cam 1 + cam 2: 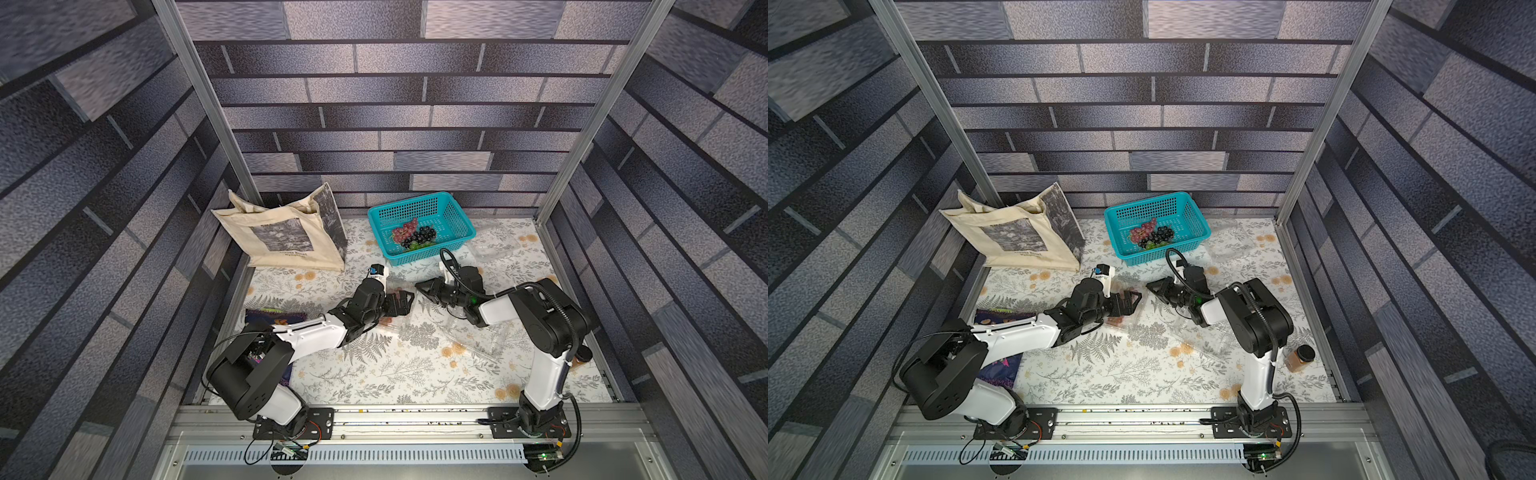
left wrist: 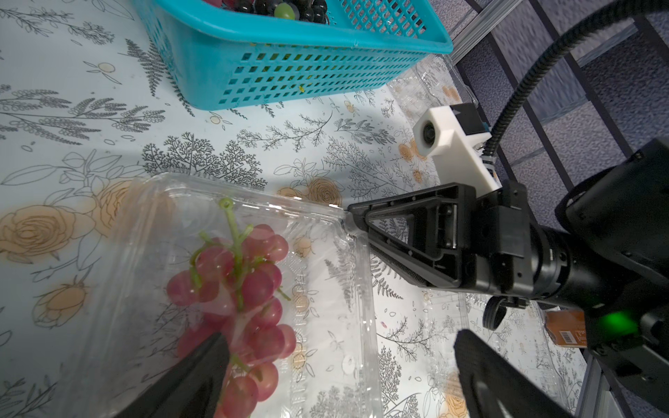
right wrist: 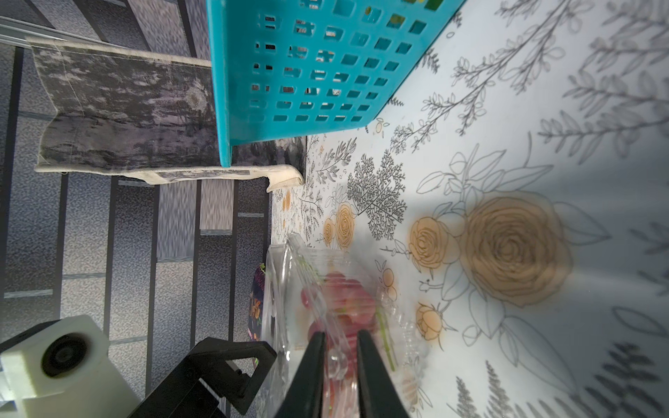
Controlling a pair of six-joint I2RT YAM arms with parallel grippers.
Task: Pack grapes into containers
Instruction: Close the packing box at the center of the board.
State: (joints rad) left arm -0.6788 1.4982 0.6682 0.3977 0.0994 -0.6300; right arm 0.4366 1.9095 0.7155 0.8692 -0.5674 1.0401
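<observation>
Mid-table, right gripper [image 3: 340, 336], jaws narrow about the corner lip of the container [image 2: 362, 289] holding red grapes [image 2: 246, 282]: pinch plastic only, sparing fruit; left gripper [image 2: 340, 334] gapes wide.

Teal basket [image 1: 409, 210] of grapes at the back of the floral tabletop [image 1: 395, 374]. Non-task clutter: beige tote bag [image 1: 282, 235] standing to its left (dark print on the front). Dark colourful packet [image 1: 1000, 316] flat at left edge. Brown jar [image 1: 1298, 358], black lid, upright near right edge. Brick-pattern walls [image 1: 395, 104] all round.
</observation>
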